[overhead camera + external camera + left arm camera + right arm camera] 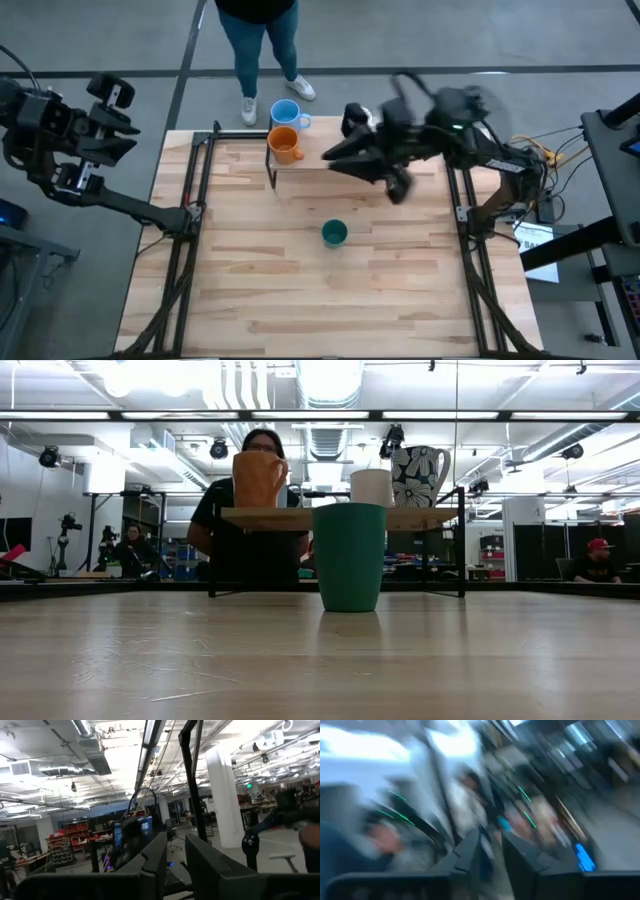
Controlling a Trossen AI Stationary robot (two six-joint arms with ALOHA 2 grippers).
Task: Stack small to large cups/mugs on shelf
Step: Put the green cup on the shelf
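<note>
High view: an orange mug (285, 145) and a light blue mug (286, 114) are seen at the table's far edge, a dark green cup (334, 234) mid-table. The right gripper (340, 152) — blurred above the shelf (300, 518) — is seen narrowly parted, its grasp not discernible.

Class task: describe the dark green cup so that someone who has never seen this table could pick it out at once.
On the large light-wood tabletop, look near the middle, in front of the low wooden shelf. The dark green handleless cup stands there alone and upright. The orange mug and light blue mug are at the far edge instead.
</note>
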